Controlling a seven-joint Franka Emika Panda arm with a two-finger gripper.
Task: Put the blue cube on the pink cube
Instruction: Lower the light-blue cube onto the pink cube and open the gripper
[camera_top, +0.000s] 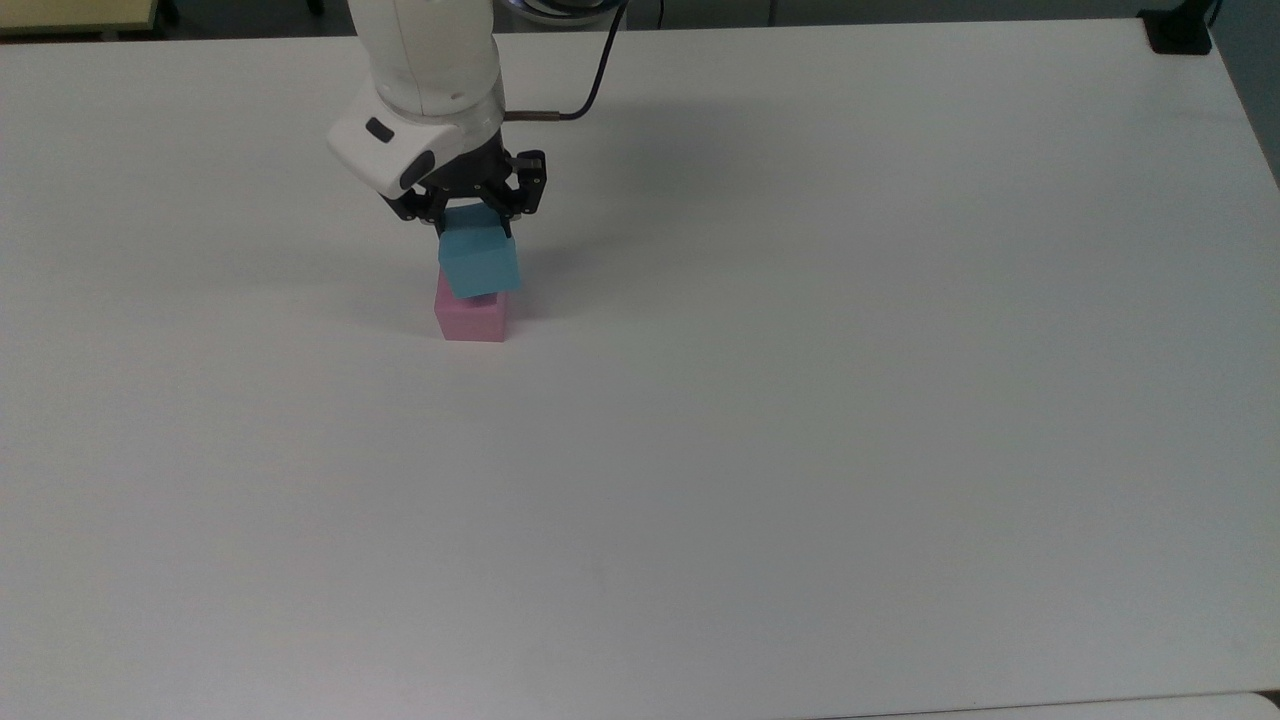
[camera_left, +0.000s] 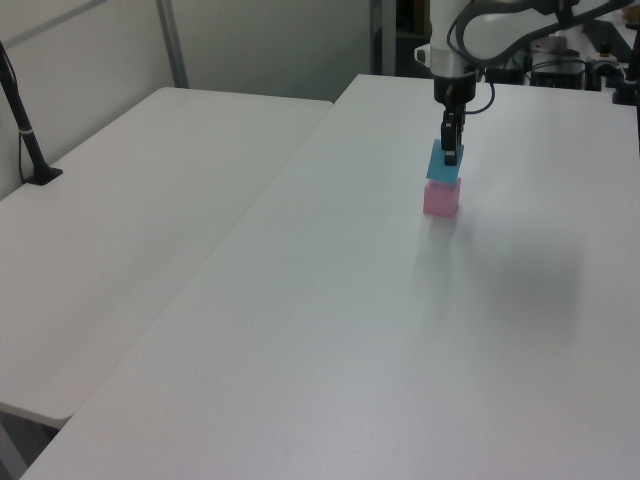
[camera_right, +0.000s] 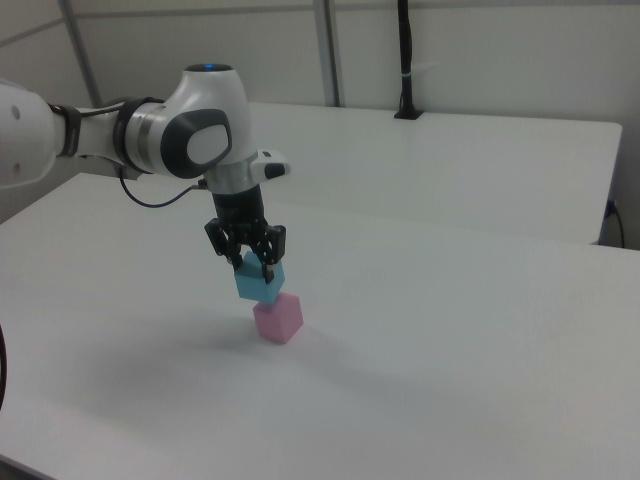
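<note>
Blue cube (camera_top: 481, 264), pinched between the closed fingers of the gripper (camera_top: 472, 212), just over the pink cube (camera_top: 471, 318), turned slightly askew; contact between them unclear. Pink cube down on the white table (camera_top: 800, 400).

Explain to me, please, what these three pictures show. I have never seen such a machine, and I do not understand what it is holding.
The white machine is a robot arm. Its black gripper has two jaws, shut on a small matte light-blue cube. That cube hangs just over a small matte pink cube, which stands on the wide white table. One camera looks down from above; the two others look from opposite sides. The side views show the blue cube very close to the pink one, and whether they touch is unclear.
</note>
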